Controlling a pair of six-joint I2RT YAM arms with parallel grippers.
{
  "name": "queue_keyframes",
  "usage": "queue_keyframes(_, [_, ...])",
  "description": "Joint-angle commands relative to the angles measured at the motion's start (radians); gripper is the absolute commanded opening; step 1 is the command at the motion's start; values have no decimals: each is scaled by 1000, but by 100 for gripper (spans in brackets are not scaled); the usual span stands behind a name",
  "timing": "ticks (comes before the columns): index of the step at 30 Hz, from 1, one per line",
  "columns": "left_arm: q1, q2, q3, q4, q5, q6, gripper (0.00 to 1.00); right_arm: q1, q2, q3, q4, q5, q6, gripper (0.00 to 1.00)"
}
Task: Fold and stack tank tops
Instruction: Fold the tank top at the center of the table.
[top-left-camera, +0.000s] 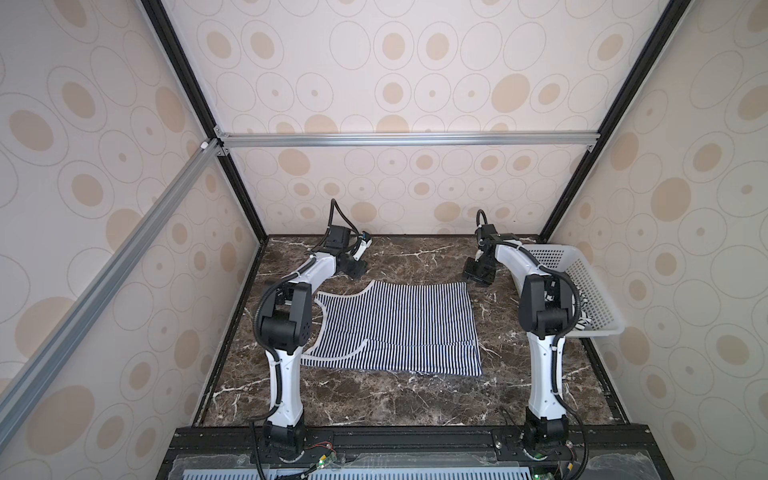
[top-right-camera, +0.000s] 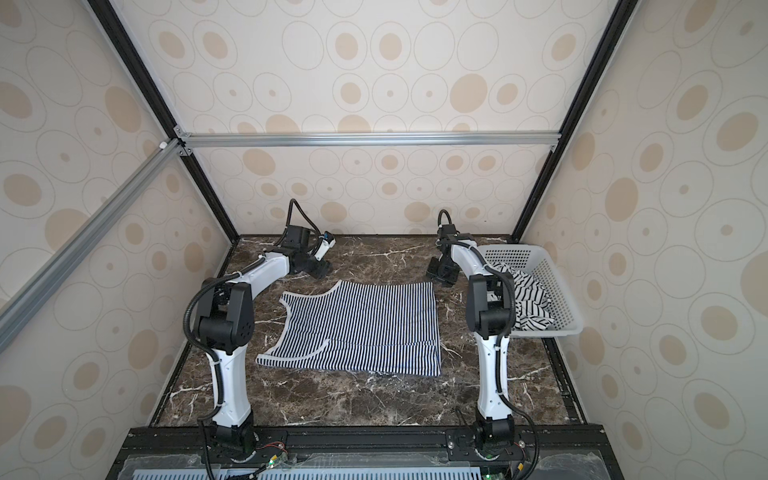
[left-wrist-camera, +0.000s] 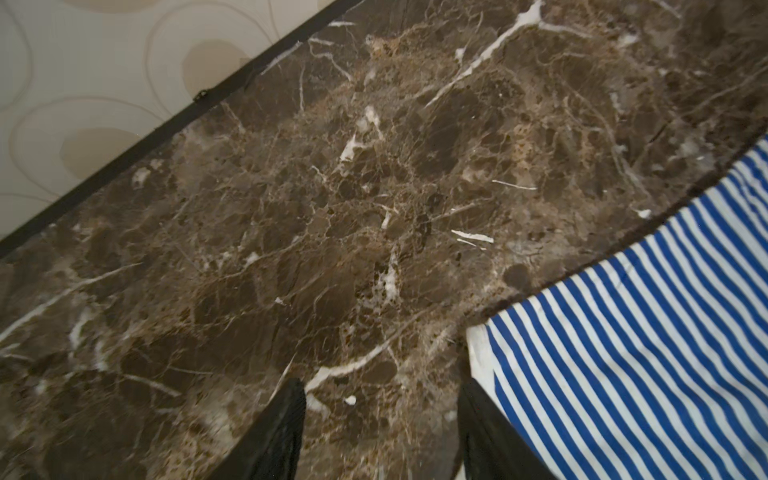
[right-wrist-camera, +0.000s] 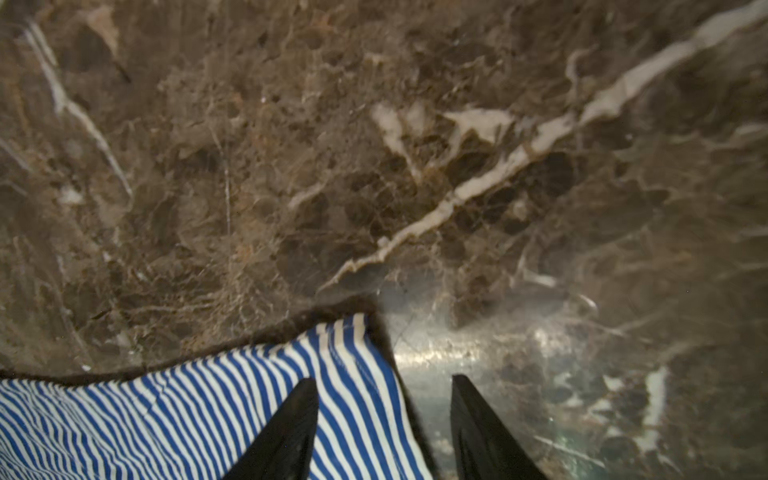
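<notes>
Tank top (top-left-camera: 395, 328) (top-right-camera: 361, 328) with fine navy-and-white stripes lies spread flat on the dark marble table (top-left-camera: 374, 399), between the two arms and about midway from front to back. Its white-trimmed neckline and armholes point toward the robot's left and its straight hem toward the right. Close to its near edge a line in the cloth runs across the width, where a second layer seems to lie. The near edge is slightly ragged but flat on the marble.

Farther back on the right, a white perforated basket (top-left-camera: 598, 332) (top-right-camera: 557, 282) sits at the table's side. A second tank top (top-right-camera: 528, 295) (top-left-camera: 584, 309), white with wider dark stripes, lies crumpled inside it, partly hidden by the right arm.

At the far edge of the flat tank top, the left gripper (top-left-camera: 355, 270) (top-right-camera: 320, 270) (left-wrist-camera: 380, 386) hangs over bare marble just beyond the far left corner. Its jaws are spread with nothing between them, and the corner of the cloth lies just beside one finger. The right gripper (top-left-camera: 478, 276) (top-right-camera: 442, 276) (right-wrist-camera: 384, 378) hangs at the far right corner, jaws likewise apart and grasping nothing. In the right wrist view one finger is over the stripes and one over the marble. The left gripper is clear of the surface; whether the right one touches it cannot be told. Behind them stands the patterned back wall.
</notes>
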Motion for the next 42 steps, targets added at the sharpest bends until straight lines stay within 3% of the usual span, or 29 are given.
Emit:
queue_keyframes(1, [-8, 52, 72, -20, 30, -70, 59, 1, 59, 91, -81, -20, -27, 49])
queue_keyframes(9, [-50, 91, 75, -12, 30, -78, 59, 1, 128, 154, -109, -51, -38, 44])
queue_keyframes(25, [-55, 78, 54, -8, 25, -72, 59, 17, 77, 44, -64, -102, -55, 35])
queue_keyframes(39, [-66, 106, 92, -55, 49, -46, 59, 17, 62, 56, -66, -105, -71, 0])
queue_keyframes(42, [-71, 133, 130, -85, 46, -44, 59, 17, 41, 36, -55, -110, -71, 0])
